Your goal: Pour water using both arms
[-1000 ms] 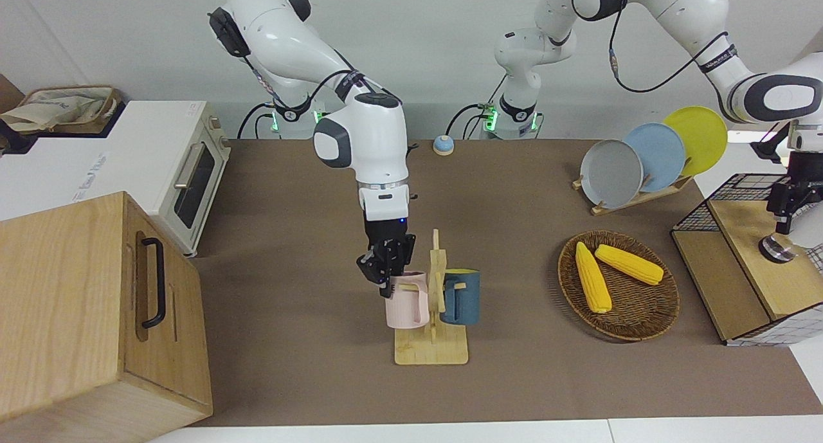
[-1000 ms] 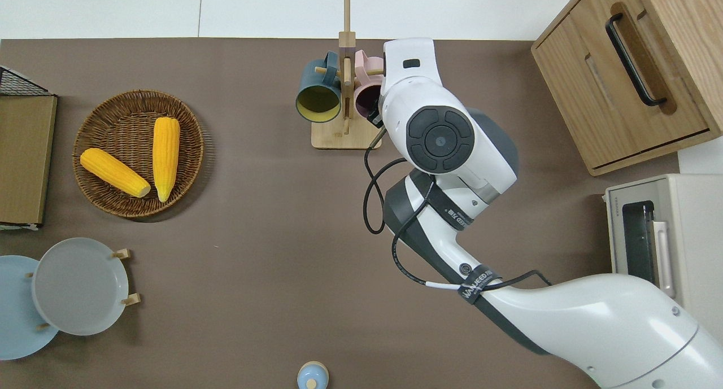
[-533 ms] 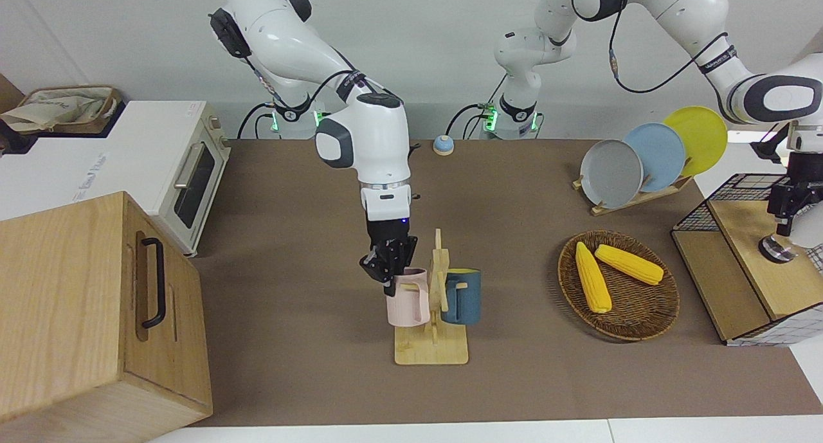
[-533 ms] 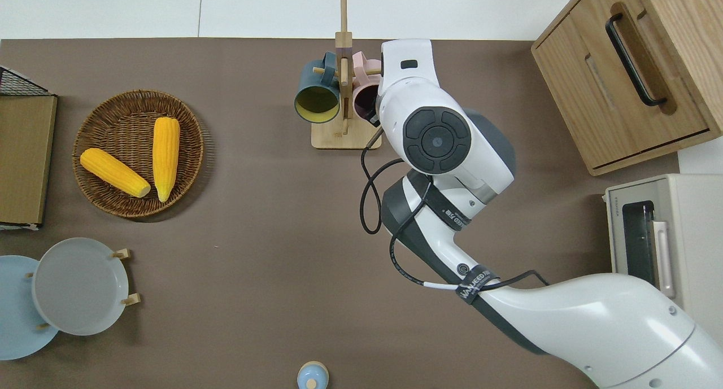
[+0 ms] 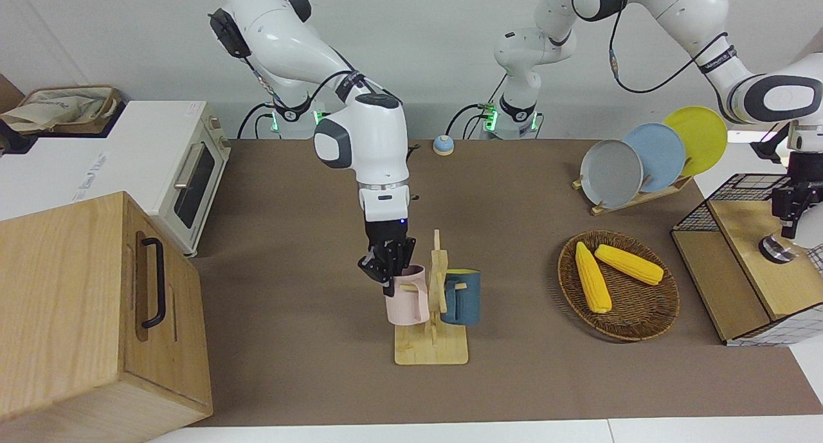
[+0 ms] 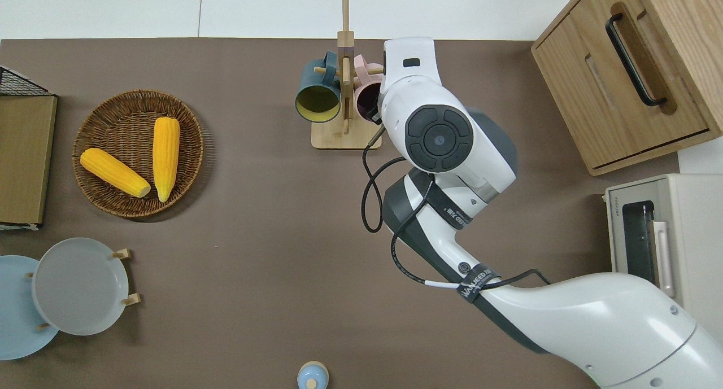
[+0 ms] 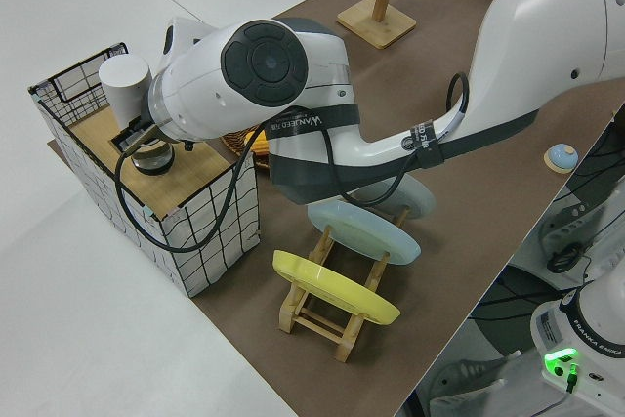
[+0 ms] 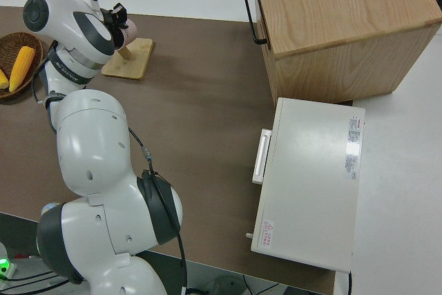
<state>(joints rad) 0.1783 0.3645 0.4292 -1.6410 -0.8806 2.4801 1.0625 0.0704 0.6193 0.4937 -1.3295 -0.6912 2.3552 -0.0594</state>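
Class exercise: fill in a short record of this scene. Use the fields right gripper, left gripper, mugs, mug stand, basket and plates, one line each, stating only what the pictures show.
right gripper: right gripper closed on the rim of the pink mug
left gripper: left gripper over the wire crate, closed on a white canister
mugs: pink mug and blue mug, either side of the post
mug stand: wooden mug stand
basket: wicker basket holding two corn cobs
plates: three plates upright in a rack

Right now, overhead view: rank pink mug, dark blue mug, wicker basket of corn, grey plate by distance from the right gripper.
1. Pink mug, on the wooden mug rack, at the right gripper.
2. Dark blue mug, rack's opposite peg.
3. Wicker basket, toward the left arm's end.
4. Grey plate, nearer the robots.
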